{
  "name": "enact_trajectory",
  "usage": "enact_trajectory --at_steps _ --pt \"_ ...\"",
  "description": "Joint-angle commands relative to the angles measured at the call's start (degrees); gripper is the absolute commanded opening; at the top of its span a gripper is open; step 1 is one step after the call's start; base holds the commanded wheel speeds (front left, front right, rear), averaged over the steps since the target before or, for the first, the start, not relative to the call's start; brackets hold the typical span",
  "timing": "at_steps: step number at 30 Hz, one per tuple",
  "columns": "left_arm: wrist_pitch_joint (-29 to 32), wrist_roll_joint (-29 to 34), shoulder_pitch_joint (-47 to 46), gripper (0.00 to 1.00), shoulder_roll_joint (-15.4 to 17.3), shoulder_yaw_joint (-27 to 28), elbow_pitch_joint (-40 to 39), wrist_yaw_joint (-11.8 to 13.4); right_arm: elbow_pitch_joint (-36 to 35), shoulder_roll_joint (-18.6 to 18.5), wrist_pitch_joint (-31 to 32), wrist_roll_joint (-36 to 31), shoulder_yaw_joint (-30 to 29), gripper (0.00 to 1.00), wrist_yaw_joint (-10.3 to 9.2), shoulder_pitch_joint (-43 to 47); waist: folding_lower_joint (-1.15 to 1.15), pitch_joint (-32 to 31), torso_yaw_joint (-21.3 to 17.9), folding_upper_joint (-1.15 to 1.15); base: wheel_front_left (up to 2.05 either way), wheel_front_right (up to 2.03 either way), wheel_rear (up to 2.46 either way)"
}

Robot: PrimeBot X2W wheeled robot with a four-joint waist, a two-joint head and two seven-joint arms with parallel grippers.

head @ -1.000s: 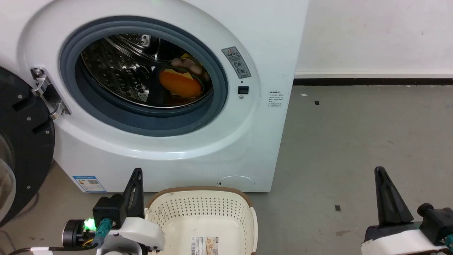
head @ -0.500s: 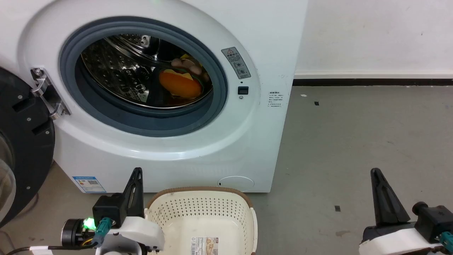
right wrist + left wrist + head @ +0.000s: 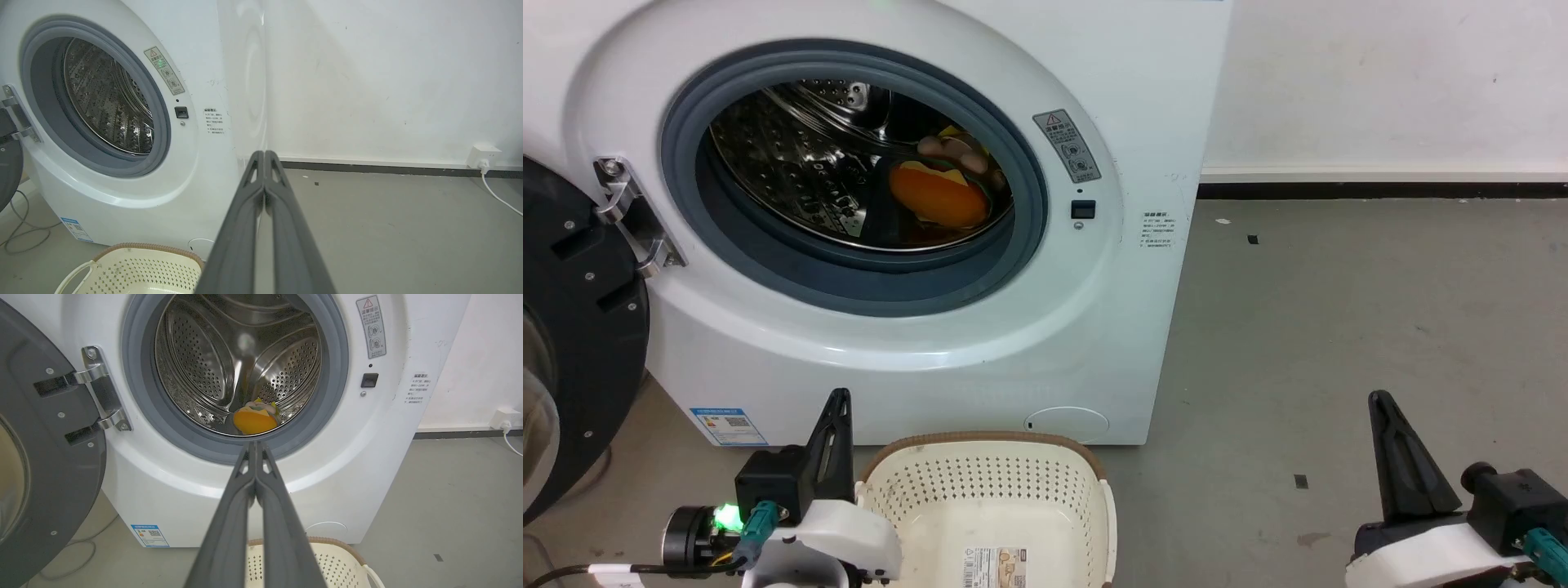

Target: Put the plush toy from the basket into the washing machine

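Plush toy (image 3: 253,420): it lies inside the washing machine (image 3: 1143,98), low in the drum (image 3: 792,163) and toward the right of the porthole, with the orange base turned to me.
Door (image 3: 572,327): swung out on its hinge at the left of the washing machine, so the porthole is free.
Basket (image 3: 988,482): on the floor just in front of the washing machine, below the porthole; its bottom shows the printed label.
My left gripper (image 3: 255,445): fingers pressed together with nothing between them; it hangs before the washing machine, beside the left rim of the basket, and points at the porthole.
My right gripper (image 3: 264,154): fingers also pressed together and carrying nothing, well to the right of the washing machine, above the bare floor.
Step in hand: I judge the placing is done, since the toy is in the drum and both grippers are drawn back.
Next move: probably nothing more; if the door must be closed, my left gripper should reach it and push it round.
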Motion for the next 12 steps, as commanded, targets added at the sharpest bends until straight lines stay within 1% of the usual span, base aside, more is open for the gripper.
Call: enact_trajectory --at_steps 1,12 --pt "0.21 0.64 0.81 0.0 -0.04 0.19 -0.6 -0.25 0.11 -0.01 0.36 -0.3 0.16 0.0 -0.02 -0.79 0.0 -0.01 0.0 0.0 0.0 0.0 0.0" --pt "1.5 0.86 1.25 0.0 -0.05 0.25 -1.88 -0.34 0.2 -0.01 1.66 -1.1 0.51 0.0 -0.02 -1.0 0.0 -0.09 -0.04 0.0 0.0 0.0 0.0"
